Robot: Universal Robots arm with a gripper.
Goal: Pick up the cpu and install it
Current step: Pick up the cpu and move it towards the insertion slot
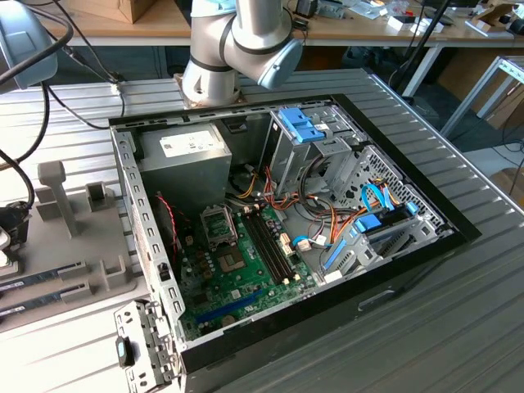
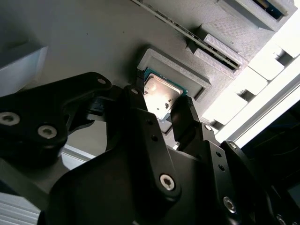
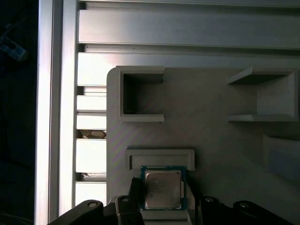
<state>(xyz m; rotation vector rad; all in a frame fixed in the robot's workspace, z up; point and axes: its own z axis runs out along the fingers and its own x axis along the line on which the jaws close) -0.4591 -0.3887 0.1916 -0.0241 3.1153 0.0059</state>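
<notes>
Cpu: the cpu (image 3: 162, 189) (image 2: 161, 95) lies flat in a shallow square pocket of a grey holder plate. Its dull metal top faces up and a thin green rim shows around it in both wrist views.
Gripper: the gripper (image 3: 162, 190) (image 2: 158, 99) straddles the cpu from above.
Jaws: closed in on the cpu. One black finger (image 2: 185, 123) is against each of two opposite edges, and the chip is seated in its pocket, not raised.
Pocket: a raised grey pocket wall (image 3: 160, 154) borders the chip's edge on the side away from the gripper.
Holder plate: the holder plate (image 3: 211, 140) is light grey, with open box-shaped recesses past the pocket. In the exterior view the plate (image 1: 82, 246) lies at 9 o'clock from the case, on the exterior view's left.
Table: the slatted aluminium table (image 3: 89, 103) (image 1: 426, 327) carries both plate and case.
Arm: the arm (image 1: 237, 41) has its base at 12 o'clock from the case.
Computer case: the computer case (image 1: 393, 270) lies open on its side.
Power supply: the grey power supply (image 1: 182, 155) sits at 10 o'clock inside the case.
Motherboard: the green motherboard (image 1: 237, 278) sits at 7 o'clock inside the case.
Socket frame: the silver socket frame (image 1: 219, 228) sits on the board just beside the power supply, with no chip set in it.
</notes>
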